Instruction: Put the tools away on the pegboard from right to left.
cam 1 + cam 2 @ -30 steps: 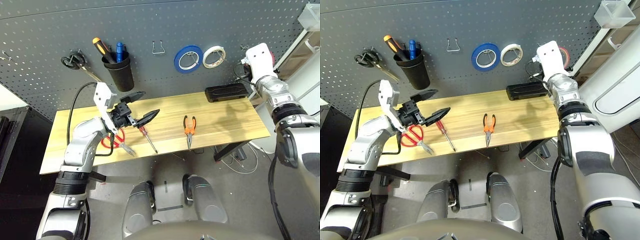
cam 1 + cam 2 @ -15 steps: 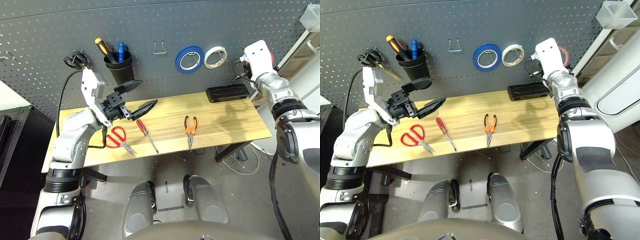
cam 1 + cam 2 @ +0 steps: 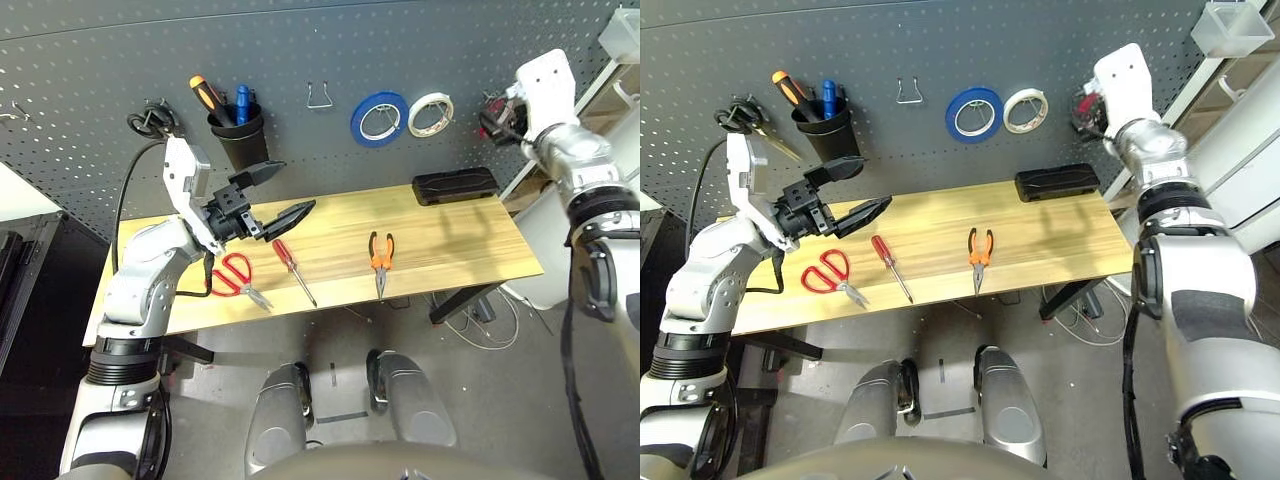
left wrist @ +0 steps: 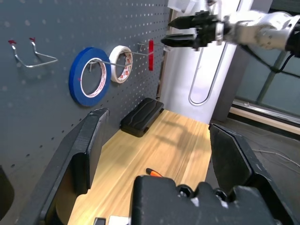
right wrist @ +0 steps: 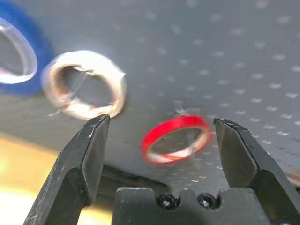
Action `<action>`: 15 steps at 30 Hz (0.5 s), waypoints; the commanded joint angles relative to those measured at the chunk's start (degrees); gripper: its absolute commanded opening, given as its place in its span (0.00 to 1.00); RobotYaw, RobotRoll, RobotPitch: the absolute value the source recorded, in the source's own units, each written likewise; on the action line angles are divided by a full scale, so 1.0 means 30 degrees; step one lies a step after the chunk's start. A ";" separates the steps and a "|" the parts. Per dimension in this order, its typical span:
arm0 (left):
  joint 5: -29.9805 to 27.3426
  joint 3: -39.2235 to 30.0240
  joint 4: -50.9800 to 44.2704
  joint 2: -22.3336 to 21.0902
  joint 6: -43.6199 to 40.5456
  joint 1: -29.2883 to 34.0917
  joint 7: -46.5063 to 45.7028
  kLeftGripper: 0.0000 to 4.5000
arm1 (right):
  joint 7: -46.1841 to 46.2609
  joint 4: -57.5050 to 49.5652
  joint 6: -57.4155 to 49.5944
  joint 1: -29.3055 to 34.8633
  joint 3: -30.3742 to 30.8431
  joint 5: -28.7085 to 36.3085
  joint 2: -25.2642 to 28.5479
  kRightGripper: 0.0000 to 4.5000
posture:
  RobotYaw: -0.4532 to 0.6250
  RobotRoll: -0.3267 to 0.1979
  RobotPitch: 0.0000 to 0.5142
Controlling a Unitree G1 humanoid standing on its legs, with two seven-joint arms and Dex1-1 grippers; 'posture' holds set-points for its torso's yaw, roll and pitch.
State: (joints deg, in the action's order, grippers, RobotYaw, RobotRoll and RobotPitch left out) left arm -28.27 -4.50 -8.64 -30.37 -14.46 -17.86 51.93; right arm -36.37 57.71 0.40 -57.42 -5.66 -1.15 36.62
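Behind the wooden worktop (image 3: 470, 250) stands the dark grey pegboard (image 3: 330, 50), with a black cup (image 3: 239, 140) of pens, an empty wire hook (image 3: 319, 95), a blue tape roll (image 3: 377, 117) and a white tape roll (image 3: 429, 113) hanging on it. At the right end of this row the thin red tape ring (image 5: 176, 139) hangs on a peg, just beside the white roll. The right gripper (image 4: 180, 30) is near this ring with its fingers spread wide and nothing between them; the ring seems free of both fingers, though the wrist view is blurred. The left gripper (image 3: 268, 192) hovers above the left part of the worktop, also released and empty. On the worktop lie the red-handled scissors (image 3: 238, 278) near the front left, the small red-handled screwdriver (image 3: 292, 268) just beside them, and the orange-and-black-handled pliers (image 3: 379, 259) near the middle of the front edge. A black case (image 3: 455, 185) lies at the back right corner.
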 commanded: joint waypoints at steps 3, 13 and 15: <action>-0.0255 -0.0034 -0.0023 -0.0311 -0.0149 0.0096 0.0592 1.00 | -0.4084 -1.1518 -1.0165 0.5781 -0.0863 0.3741 0.2349 0.99 | 0.36 0.62 0.22; 0.1382 0.1012 0.1084 -0.0778 0.0251 0.1128 0.0910 1.00 | 0.0216 -1.9515 -1.9025 1.0582 -0.0600 0.5210 -0.0399 0.99 | 0.34 0.62 0.25; 0.1876 0.1252 0.1468 -0.0660 0.0223 0.1161 0.0488 1.00 | 0.1465 -1.9448 -1.9903 1.0623 -0.0066 0.5104 -0.1948 0.99 | 0.35 0.62 0.27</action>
State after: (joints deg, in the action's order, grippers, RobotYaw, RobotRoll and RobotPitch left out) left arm -24.42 -1.84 -5.37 -32.33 -13.96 -14.69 54.10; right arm -34.94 0.24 -56.90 -25.69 -7.14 14.34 32.39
